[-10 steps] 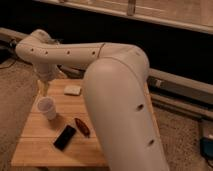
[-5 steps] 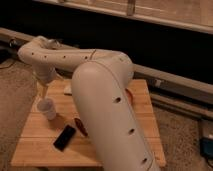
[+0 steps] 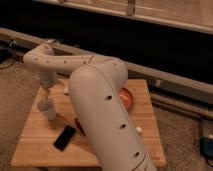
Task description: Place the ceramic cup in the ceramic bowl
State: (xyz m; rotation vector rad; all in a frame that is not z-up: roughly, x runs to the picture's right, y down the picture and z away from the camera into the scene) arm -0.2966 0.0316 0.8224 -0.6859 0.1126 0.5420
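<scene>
The white ceramic cup [image 3: 49, 110] stands upright on the left part of the wooden table [image 3: 40, 145]. My gripper [image 3: 46, 96] hangs straight down from the wrist and hovers open above the cup's rim. The ceramic bowl [image 3: 127, 98], orange-red inside, sits at the right of the table, mostly hidden behind my big white forearm [image 3: 100, 105], which crosses the middle of the view.
A flat black rectangular object [image 3: 65, 137] lies at the front of the table, below the cup. A dark red object [image 3: 78, 123] peeks out beside my arm. A small white piece [image 3: 140, 130] lies at the right. A dark wall and ledge run behind.
My arm has swung across the view, uncovering the bowl at the right. The gripper has come down toward the cup. The cup has stayed where it was.
</scene>
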